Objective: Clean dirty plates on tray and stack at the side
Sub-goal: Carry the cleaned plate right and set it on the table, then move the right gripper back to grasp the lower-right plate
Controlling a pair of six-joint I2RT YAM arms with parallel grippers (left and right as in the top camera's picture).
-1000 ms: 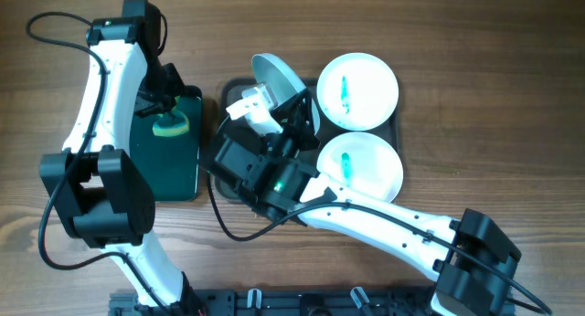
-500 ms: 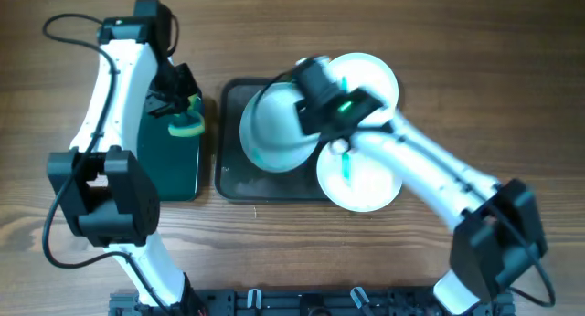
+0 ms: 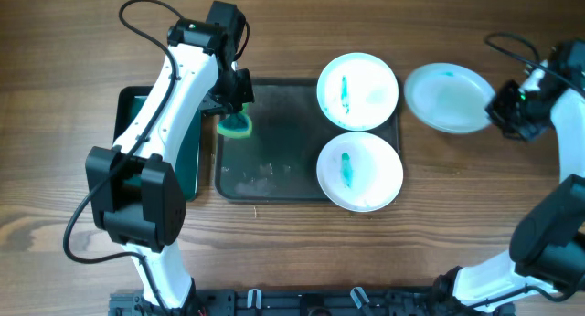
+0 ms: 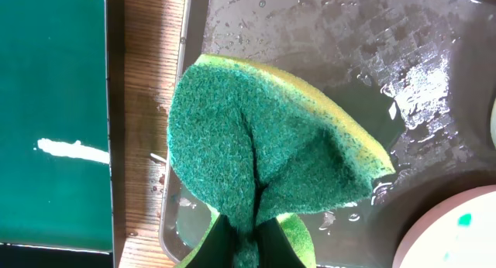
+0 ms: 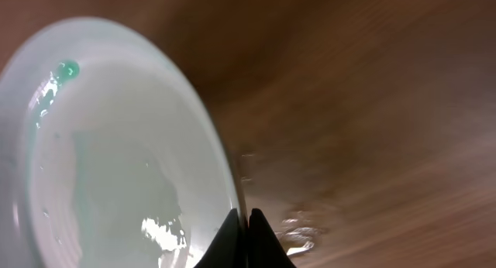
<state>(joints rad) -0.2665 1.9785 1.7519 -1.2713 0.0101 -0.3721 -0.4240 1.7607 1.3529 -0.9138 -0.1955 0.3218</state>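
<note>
The dark grey tray point(image 3: 274, 174) holds two white plates at its right end, a far one point(image 3: 358, 89) and a near one point(image 3: 360, 170), each with a teal smear. A third white plate point(image 3: 446, 97) is right of the tray over the wood, with a small teal spot near its rim. My right gripper point(image 3: 498, 109) is shut on that plate's rim point(image 5: 116, 144). My left gripper point(image 3: 234, 113) is shut on a green and yellow sponge point(image 4: 271, 148) over the tray's wet left end point(image 4: 325, 36).
A smaller dark green tray point(image 3: 155, 156) lies left of the grey tray, also visible in the left wrist view point(image 4: 50, 113). Water drops wet the grey tray's left half. Bare wooden table point(image 3: 475, 215) lies right of and in front of the trays.
My right arm swung the plate from above the tray's left half out to the right of the tray. My left gripper carried the sponge from the green tray over to the grey tray's left end.
</note>
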